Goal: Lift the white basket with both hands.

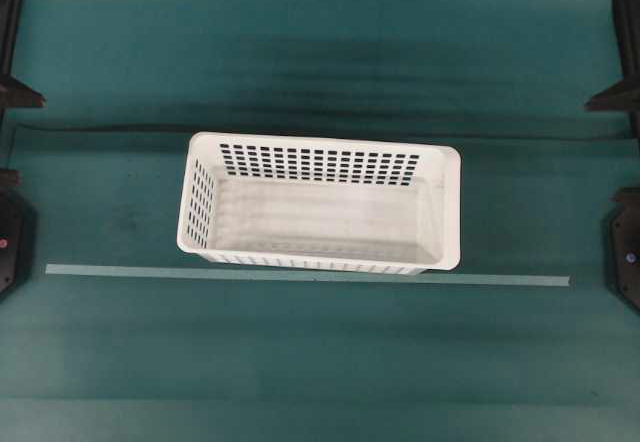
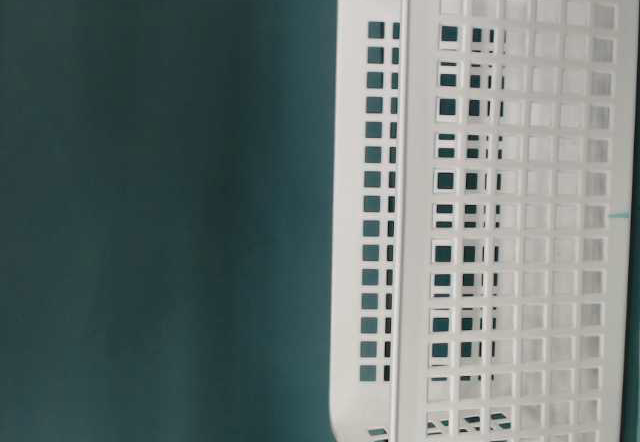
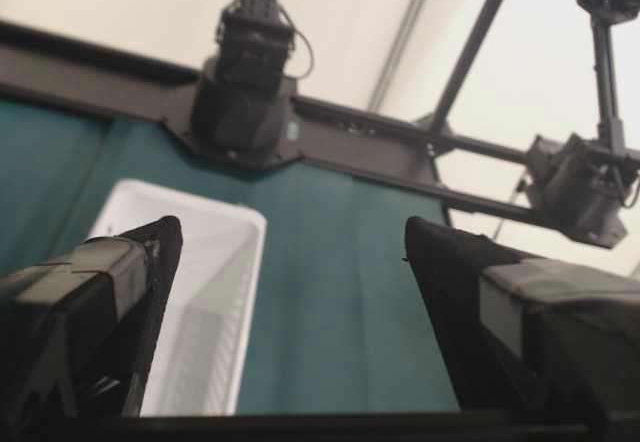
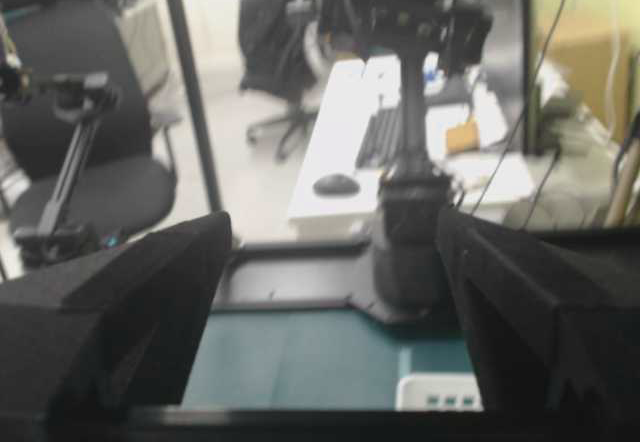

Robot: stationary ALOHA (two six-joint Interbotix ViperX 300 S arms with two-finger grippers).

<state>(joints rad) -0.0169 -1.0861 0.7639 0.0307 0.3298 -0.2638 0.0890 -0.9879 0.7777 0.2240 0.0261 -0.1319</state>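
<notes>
No text, label, brand, number or sign can be read in any of the views. The white basket (image 1: 320,202) carries only plain slotted walls with no printing, and the green worktop (image 1: 300,342) bears only a pale unmarked strip (image 1: 300,273). The items on the desk (image 4: 340,162) seen in the background of the right wrist view are too blurred to show any lettering.

Green table (image 1: 110,342): white basket (image 1: 320,202) upright at centre, pale tape strip (image 1: 120,271) along its near side.
</notes>
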